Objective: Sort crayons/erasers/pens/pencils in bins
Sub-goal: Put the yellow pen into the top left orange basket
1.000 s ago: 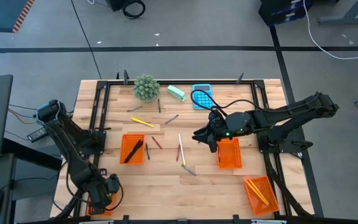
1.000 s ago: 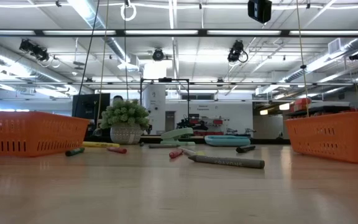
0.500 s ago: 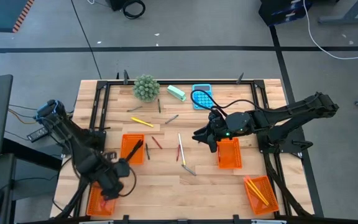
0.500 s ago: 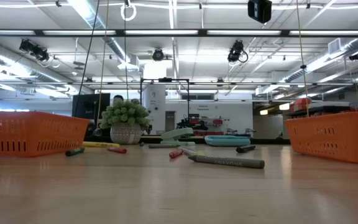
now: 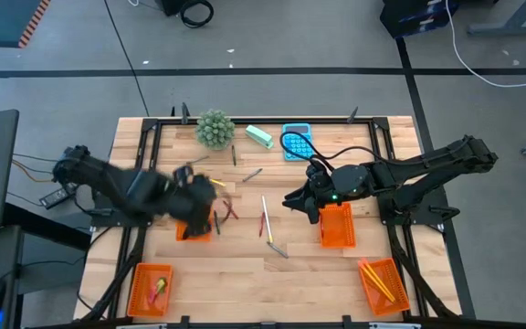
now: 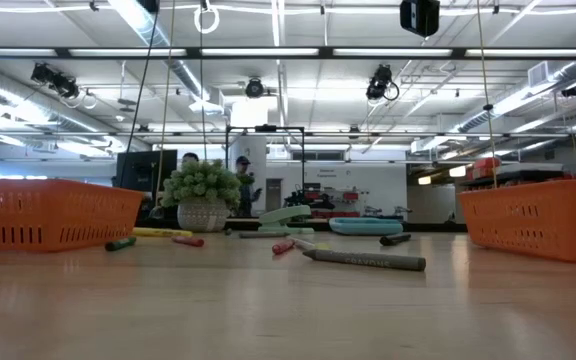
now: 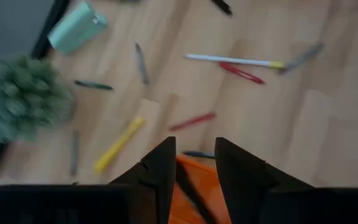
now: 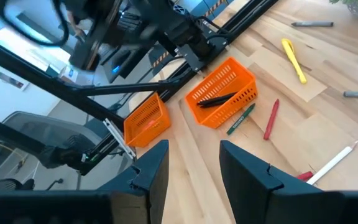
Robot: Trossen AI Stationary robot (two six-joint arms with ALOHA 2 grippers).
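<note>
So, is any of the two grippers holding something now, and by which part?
Nothing is held. The left gripper is open and empty above an orange mesh bin; the right gripper is also open and empty.

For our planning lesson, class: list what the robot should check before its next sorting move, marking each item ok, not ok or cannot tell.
1. Left gripper empty, fingers apart: ok.
2. Right gripper empty, fingers apart: ok.
3. Black pen inside its orange mesh bin: ok.
4. Yellow pencils inside the right-corner orange bin: ok.
5. All crayons binned: not ok, a slim red crayon lies on the wooden table.
</note>
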